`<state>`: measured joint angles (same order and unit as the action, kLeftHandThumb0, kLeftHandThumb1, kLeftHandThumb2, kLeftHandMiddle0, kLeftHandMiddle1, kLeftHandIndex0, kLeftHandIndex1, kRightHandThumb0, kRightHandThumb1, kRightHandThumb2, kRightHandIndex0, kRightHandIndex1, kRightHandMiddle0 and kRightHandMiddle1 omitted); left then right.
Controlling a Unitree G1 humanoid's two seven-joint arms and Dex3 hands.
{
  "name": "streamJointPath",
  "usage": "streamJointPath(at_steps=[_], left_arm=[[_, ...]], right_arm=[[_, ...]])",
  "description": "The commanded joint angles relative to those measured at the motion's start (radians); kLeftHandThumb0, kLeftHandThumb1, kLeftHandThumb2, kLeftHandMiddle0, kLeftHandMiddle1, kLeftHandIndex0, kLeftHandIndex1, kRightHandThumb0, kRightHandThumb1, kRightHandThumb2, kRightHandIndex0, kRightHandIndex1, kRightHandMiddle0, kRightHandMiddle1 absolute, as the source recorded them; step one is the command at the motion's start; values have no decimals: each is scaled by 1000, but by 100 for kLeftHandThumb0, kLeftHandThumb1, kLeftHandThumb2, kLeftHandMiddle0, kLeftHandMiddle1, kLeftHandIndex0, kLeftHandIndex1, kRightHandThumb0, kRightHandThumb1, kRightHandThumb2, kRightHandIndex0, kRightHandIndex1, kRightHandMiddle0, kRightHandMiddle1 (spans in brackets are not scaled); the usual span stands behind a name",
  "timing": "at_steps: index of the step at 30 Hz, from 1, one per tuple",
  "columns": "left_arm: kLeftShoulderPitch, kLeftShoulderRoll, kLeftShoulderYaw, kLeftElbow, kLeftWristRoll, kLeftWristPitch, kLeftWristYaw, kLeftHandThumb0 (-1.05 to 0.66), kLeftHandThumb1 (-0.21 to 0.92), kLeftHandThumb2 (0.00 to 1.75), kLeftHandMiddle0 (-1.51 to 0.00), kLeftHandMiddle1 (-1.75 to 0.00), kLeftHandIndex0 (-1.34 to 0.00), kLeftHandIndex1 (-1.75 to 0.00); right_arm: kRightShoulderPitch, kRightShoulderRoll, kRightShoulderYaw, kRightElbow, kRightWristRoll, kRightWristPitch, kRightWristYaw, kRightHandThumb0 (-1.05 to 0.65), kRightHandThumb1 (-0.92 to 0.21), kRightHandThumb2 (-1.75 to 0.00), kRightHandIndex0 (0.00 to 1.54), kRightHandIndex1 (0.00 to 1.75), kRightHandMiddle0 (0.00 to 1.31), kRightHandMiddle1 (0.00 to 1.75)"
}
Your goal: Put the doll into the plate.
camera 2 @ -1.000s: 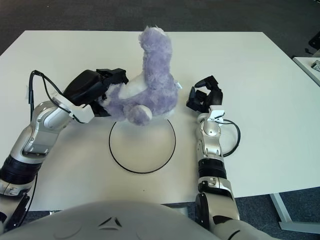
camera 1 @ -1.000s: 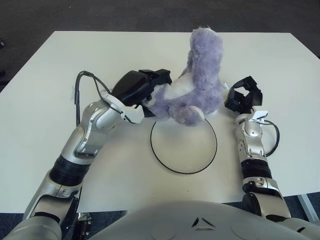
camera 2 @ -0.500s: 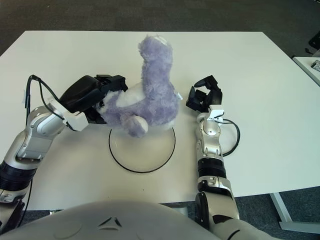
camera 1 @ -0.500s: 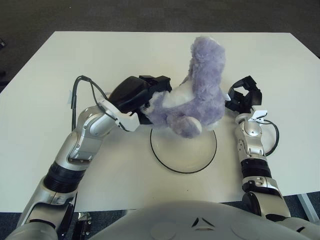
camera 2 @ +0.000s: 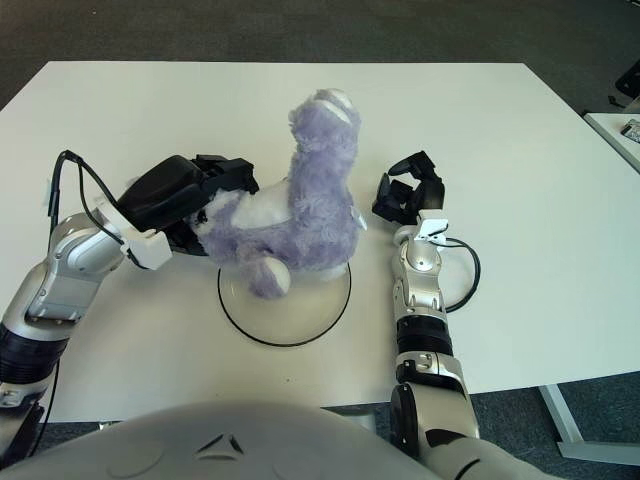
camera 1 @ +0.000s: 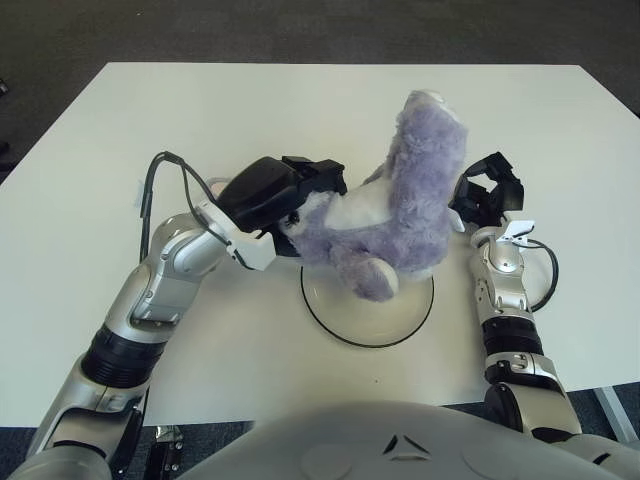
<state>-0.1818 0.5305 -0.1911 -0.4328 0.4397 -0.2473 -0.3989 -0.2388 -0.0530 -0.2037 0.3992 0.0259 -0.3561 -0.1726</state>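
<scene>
Left eye view: the left hand (camera 1: 285, 200) grips a purple plush doll (camera 1: 395, 215) over the far edge of the plate (camera 1: 340, 330).

The doll leans over the plate's far rim, one foot above its middle; contact with the plate is unclear. The right hand (camera 1: 487, 195) sits just right of the doll on the white table (camera 1: 150, 110), fingers loosely curled, holding nothing.

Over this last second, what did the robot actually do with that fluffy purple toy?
The left hand, gripping the purple doll throughout, carried it toward the robot and a little to its right, so more of the doll now shows over the plate, its foot well inside the rim. The plate, the table and the right hand, right of the doll, stayed put.
</scene>
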Motion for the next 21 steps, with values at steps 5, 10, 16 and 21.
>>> streamJointPath(at_steps=[5, 10, 16, 21], left_arm=[[-6, 6, 19, 5, -10, -34, 4, 0, 0, 165, -80, -174, -68, -170], [-14, 1, 26, 15, -24, -49, 4, -1, 3, 153, -78, -175, -83, -138], [-18, -1, 30, 14, -43, -46, -7, -1, 9, 142, -72, -175, -87, -125], [-16, 5, 36, 3, -50, -39, -18, -1, 19, 130, -67, -175, -81, -124]], right_arm=[[102, 31, -2, 79, 7, -2, -2, -49, -32, -132, 131, 175, 62, 175], [101, 32, -2, 76, 6, 4, -6, -49, -31, -132, 131, 175, 62, 175], [98, 31, -1, 76, 3, 5, -10, -49, -31, -132, 132, 175, 62, 175], [97, 32, -1, 78, 4, 2, -11, -49, -31, -133, 132, 175, 62, 175]])
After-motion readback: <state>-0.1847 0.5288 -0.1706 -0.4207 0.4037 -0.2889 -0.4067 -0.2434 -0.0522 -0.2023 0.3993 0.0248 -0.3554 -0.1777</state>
